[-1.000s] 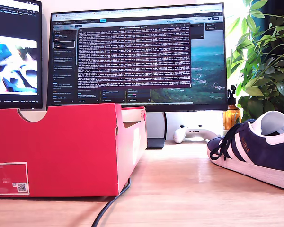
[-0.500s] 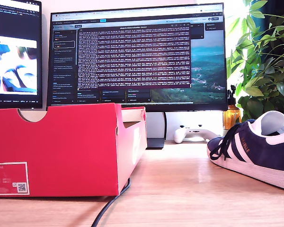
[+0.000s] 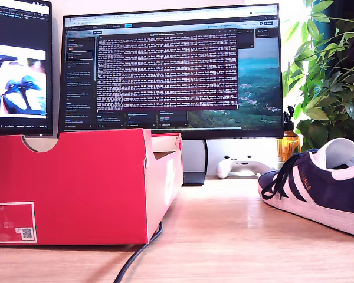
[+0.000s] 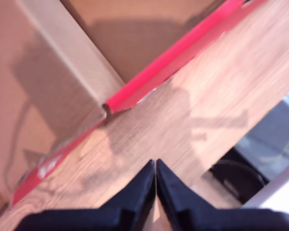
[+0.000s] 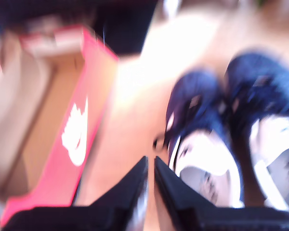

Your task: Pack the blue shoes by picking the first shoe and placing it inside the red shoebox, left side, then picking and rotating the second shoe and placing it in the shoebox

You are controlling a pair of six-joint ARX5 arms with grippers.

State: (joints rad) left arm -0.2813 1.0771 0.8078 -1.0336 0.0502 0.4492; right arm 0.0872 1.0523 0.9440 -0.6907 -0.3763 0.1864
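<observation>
navy suede shoes (image 5: 231, 139): on wooden table (image 3: 224, 230) beside red cardboard shoebox (image 3: 76, 188) | my first gripper (image 4: 155, 166): fingers clenched, empty | my second gripper (image 5: 150, 161): fingers clenched, empty

1. The red shoebox (image 3: 76, 186) stands open-topped at the exterior view's left; through my first wrist view its brown inside (image 4: 135, 33) shows bare, nothing blocking entry from above.
2. A wide strip of bare desk (image 3: 224, 224) lies between the box and the nearer blue shoe (image 3: 318, 188), passable, crossed only by a black cable (image 3: 138, 253) beside the box.
3. Both blue shoes (image 5: 231, 134) sit side by side, with a narrow gap between them.
4. Behind, the monitor (image 3: 171, 71), a white controller (image 3: 242, 166) and a plant (image 3: 330, 76) hem in the rear.
</observation>
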